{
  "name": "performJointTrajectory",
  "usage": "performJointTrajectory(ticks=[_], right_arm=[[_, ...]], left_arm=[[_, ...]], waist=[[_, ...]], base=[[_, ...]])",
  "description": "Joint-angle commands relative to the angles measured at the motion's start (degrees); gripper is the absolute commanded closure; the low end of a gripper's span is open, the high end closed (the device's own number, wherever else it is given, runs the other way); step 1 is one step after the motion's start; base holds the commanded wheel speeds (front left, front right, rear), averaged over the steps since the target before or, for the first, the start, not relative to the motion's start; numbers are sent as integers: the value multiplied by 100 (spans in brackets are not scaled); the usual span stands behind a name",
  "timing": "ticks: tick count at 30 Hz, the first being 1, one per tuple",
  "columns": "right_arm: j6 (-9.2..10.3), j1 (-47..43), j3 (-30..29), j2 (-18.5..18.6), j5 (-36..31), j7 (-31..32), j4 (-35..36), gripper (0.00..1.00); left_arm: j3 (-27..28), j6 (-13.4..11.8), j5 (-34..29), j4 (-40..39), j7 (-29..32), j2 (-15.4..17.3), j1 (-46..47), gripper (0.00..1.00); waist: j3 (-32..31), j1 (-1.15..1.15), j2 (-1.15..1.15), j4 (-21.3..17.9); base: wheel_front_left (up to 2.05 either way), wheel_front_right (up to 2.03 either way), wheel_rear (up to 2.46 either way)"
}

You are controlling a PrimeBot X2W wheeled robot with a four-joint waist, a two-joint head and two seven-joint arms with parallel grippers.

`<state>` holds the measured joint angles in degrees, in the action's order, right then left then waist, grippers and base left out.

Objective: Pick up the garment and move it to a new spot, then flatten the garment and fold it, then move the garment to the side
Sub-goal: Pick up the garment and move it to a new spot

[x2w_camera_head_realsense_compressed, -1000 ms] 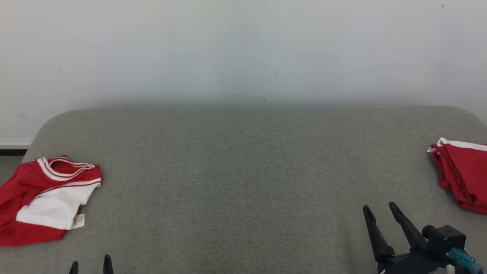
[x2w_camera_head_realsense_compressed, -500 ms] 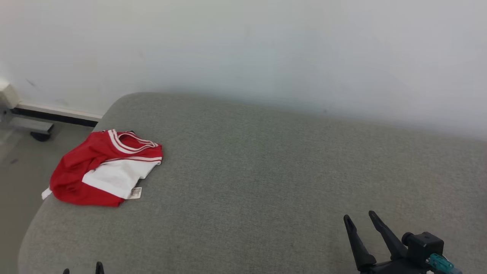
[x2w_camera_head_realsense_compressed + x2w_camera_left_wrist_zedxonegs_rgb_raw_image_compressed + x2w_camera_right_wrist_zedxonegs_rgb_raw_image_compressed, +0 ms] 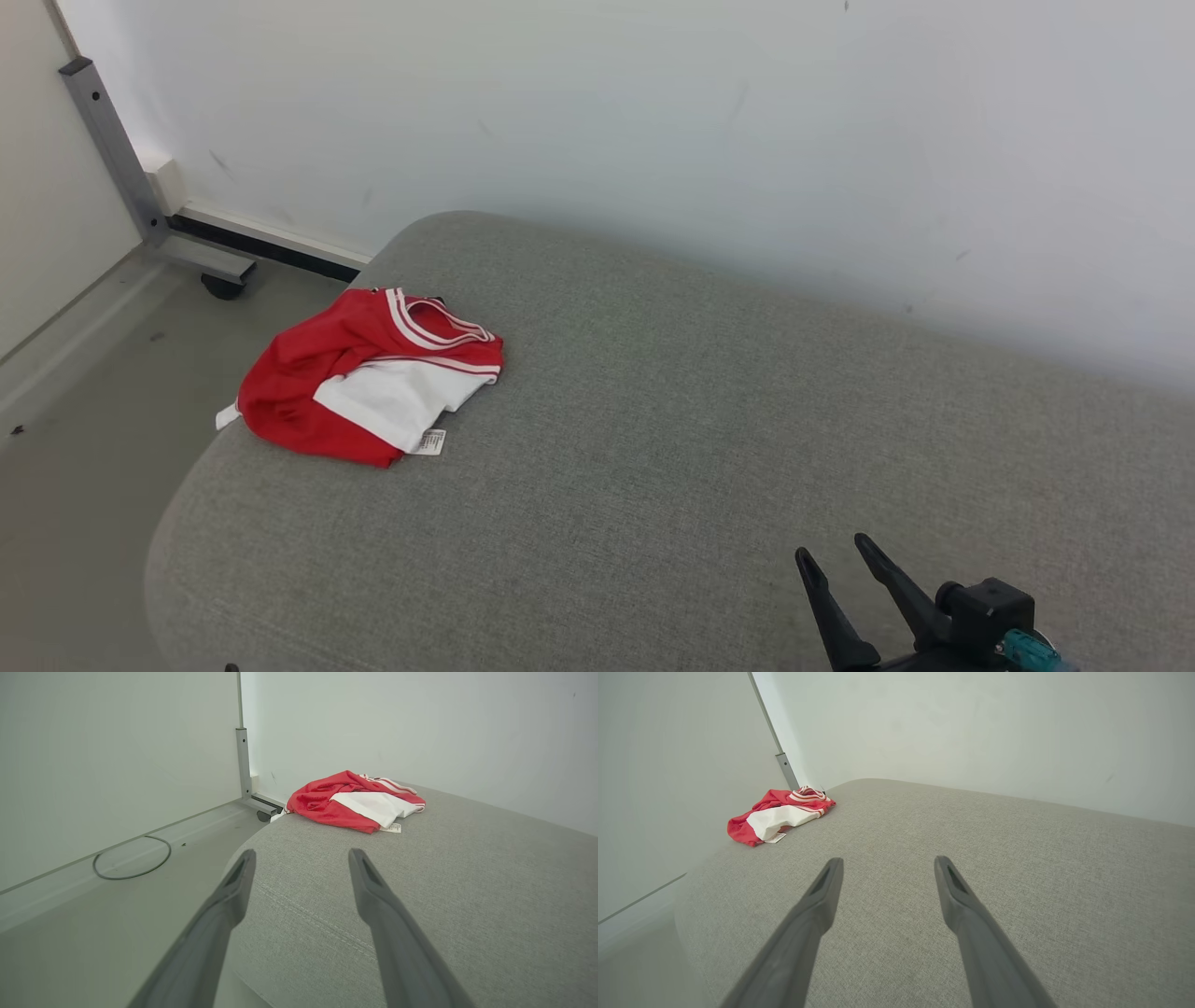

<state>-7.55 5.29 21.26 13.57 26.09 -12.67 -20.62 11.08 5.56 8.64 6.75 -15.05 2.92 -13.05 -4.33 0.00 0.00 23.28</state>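
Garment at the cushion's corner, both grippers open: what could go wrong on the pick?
1. The garment lies at the rounded corner of the cushion, one end at the very edge; a sideways nudge could push it onto the floor.
2. It is crumpled, layers overlapping; a pinch may catch one layer and lift it bunched.
3. The right gripper is far from it: a long reach.

Plain white wall (image 3: 653, 112), grey upholstered surface (image 3: 700, 448), grey floor (image 3: 84, 448), wheeled metal frame (image 3: 112, 149)

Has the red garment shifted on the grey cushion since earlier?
No. The head camera turned; the garment still lies at the left end of the cushion.
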Motion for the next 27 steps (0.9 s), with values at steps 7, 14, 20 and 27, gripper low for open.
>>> performJointTrajectory(ticks=[7,14,20,27], right_arm=[[15,88,103,25,9,-61,-101,0],[15,127,137,71,57,-74,-119,0],[15,171,102,128,48,-37,-67,0],[15,475,123,312,-121,181,246,0]], left_arm=[[-18,-94,37,-95,-17,-5,-144,0],[-22,-176,109,-128,-17,-6,-129,0],[-86,-142,327,40,-17,8,161,0],[11,-59,630,696,118,357,1464,0]], waist=[[-34,0,0,150],[-14,0,0,82],[122,0,0,-25],[782,0,0,-427]], base=[[0,0,0],[0,0,0],[0,0,0],[0,0,0]])
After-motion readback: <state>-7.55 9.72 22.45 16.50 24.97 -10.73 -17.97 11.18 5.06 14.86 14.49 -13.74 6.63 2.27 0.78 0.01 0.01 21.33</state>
